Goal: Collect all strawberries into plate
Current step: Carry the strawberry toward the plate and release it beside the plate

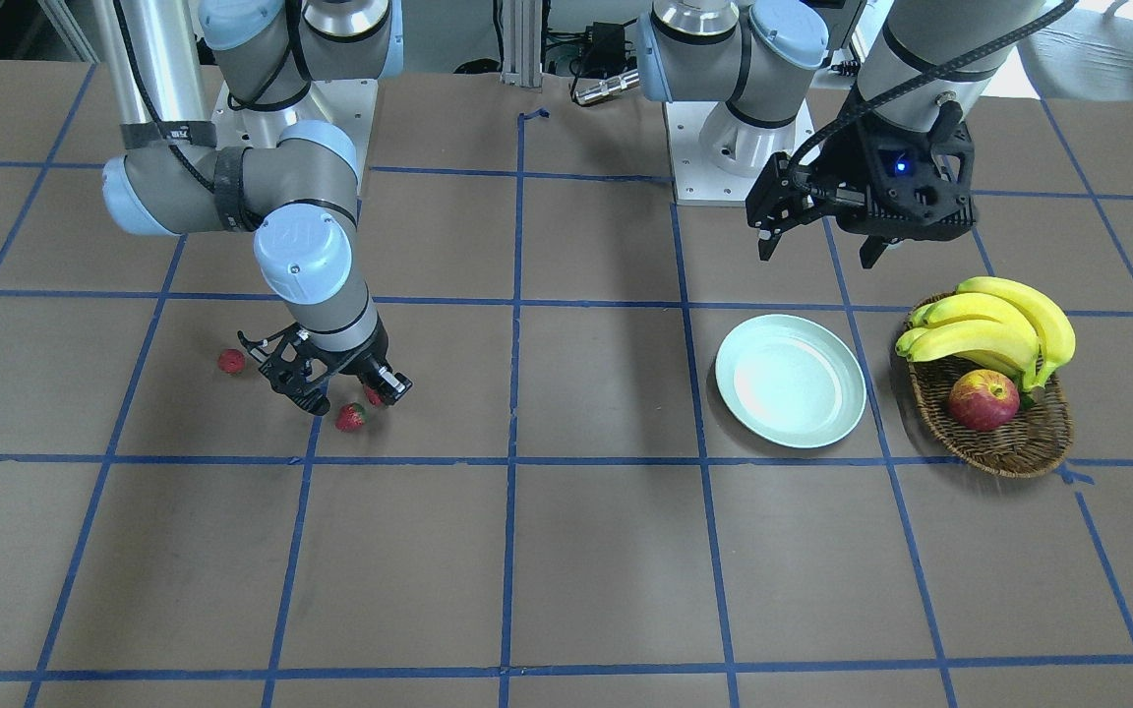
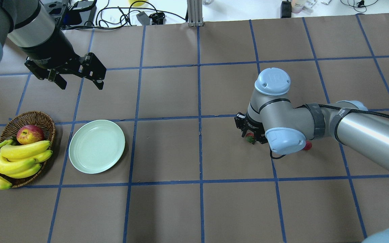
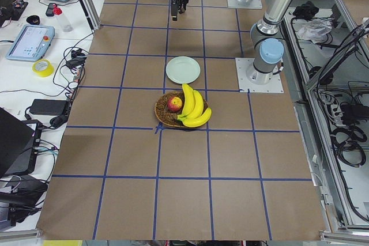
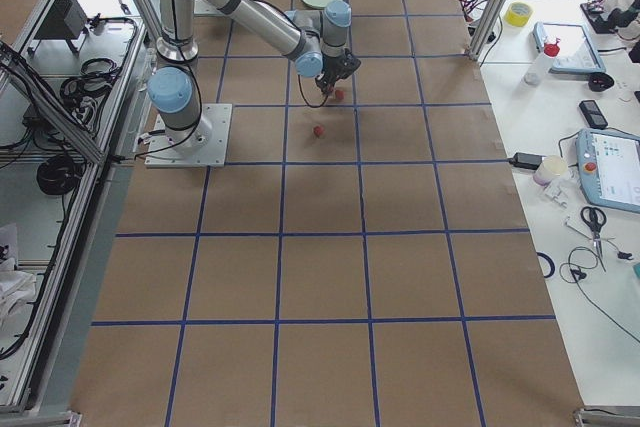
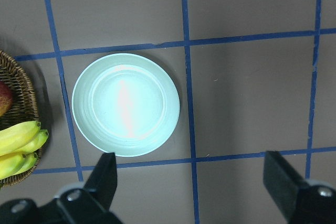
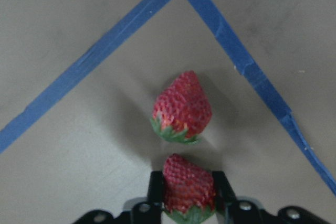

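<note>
Right gripper (image 6: 188, 198), toward the bench's right end, jaws closing on the first strawberry (image 6: 188, 179). The second strawberry (image 6: 182, 109) lies just beyond the fingertips, and the third strawberry (image 1: 231, 361) lies apart. Left gripper (image 5: 189, 155), jaws spread wide, hangs above the plate (image 5: 84, 103) near the left end.

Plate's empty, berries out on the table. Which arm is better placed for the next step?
Right. The right gripper is down among the berries, closing on the first strawberry, with a second strawberry just ahead. The left gripper hangs open, high near the plate, far from every berry.
</note>
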`<act>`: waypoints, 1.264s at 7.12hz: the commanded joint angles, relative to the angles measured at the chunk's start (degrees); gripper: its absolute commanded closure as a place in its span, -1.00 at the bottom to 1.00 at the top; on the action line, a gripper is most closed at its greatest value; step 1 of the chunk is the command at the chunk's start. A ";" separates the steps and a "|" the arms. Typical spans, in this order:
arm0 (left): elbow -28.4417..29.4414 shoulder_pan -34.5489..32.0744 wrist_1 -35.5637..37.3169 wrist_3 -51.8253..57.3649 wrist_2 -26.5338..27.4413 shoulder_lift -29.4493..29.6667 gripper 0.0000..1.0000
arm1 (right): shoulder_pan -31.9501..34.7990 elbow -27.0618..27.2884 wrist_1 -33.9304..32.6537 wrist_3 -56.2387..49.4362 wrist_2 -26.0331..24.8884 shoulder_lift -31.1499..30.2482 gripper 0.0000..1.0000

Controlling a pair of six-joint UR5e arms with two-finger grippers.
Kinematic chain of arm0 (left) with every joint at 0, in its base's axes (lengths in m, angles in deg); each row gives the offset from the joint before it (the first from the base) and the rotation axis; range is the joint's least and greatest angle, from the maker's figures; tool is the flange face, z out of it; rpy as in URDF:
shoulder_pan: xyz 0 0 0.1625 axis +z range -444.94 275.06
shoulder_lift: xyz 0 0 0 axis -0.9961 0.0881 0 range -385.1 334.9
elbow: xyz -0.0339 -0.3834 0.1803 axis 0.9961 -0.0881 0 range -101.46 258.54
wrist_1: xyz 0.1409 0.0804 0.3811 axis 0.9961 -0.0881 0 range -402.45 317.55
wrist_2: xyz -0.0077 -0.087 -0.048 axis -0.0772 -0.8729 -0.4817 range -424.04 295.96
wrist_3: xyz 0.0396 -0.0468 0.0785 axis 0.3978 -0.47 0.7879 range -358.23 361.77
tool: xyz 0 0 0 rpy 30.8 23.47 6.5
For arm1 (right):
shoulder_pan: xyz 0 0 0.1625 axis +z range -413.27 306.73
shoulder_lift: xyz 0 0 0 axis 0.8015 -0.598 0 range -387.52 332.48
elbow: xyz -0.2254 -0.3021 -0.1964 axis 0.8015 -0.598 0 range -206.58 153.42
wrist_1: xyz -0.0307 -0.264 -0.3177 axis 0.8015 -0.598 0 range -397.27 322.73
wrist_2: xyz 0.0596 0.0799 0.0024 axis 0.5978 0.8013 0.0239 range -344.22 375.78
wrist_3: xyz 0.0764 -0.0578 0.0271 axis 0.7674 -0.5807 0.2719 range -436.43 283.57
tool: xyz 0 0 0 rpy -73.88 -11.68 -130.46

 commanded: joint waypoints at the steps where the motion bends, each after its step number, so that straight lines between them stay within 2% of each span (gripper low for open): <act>1: -0.09 -0.13 0.01 -0.13 -0.05 0.13 -1.00 | 0.00 -0.03 0.13 -0.13 -0.04 -0.34 0.89; 2: -0.09 -0.04 0.01 -0.05 -0.05 0.13 -1.00 | 0.26 -0.73 0.39 -0.04 0.05 -0.69 0.89; 3: -0.09 -0.13 0.01 -0.05 -0.13 0.04 -1.00 | 2.53 -1.00 -0.31 -0.21 4.23 -0.86 0.86; 4: -0.18 -0.13 0.01 -0.05 -0.13 0.12 -1.00 | 6.64 -2.74 -0.84 0.22 10.71 -0.69 0.88; 6: -0.10 -0.13 0.01 0.22 -0.13 0.13 -1.00 | 14.20 -8.18 -0.67 2.75 10.69 1.75 0.90; 8: -0.18 -0.13 0.09 0.13 -0.13 0.04 -1.00 | 21.24 -15.98 -1.28 15.36 11.03 8.59 0.88; 9: -0.18 -0.13 0.09 0.13 -0.13 0.12 -1.00 | 24.66 -20.47 -1.28 16.56 10.08 13.06 0.86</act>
